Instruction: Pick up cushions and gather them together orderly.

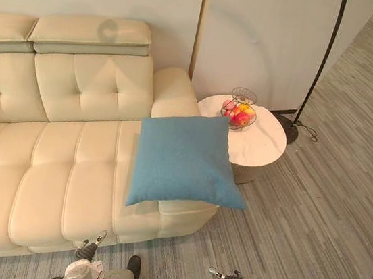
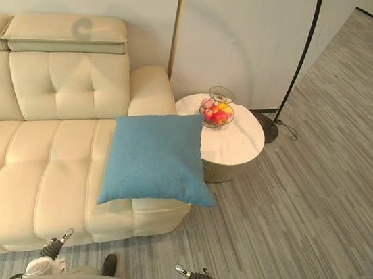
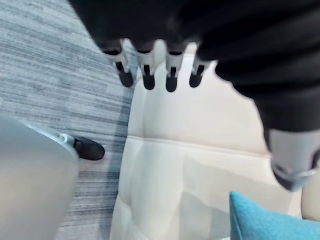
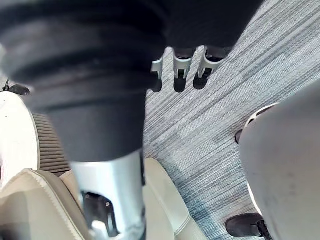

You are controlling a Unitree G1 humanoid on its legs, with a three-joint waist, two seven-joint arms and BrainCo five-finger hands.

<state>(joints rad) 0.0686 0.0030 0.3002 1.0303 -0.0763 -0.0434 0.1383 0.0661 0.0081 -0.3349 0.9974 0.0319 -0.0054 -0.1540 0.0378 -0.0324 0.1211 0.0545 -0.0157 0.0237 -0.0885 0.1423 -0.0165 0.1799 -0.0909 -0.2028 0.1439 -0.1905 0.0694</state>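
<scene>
A blue square cushion (image 1: pixel 182 159) lies flat on the right end of the cream sofa (image 1: pixel 52 177), its front corner hanging over the seat edge by the armrest. One corner of the blue cushion (image 3: pixel 267 222) shows in the left wrist view. My left hand (image 3: pixel 146 67) hangs low in front of the sofa with straight fingers and holds nothing. My right hand (image 4: pixel 182 67) hangs over the striped floor near the sofa's corner, fingers relaxed and empty. Both hands are well short of the cushion, at the bottom edge of the eye views.
A round white side table (image 1: pixel 263 149) stands right of the armrest with a wire fruit basket (image 1: pixel 239 112) on it. A floor lamp's base (image 1: pixel 288 131) sits behind it by the wall. Grey striped floor (image 1: pixel 326 225) spreads open to the right.
</scene>
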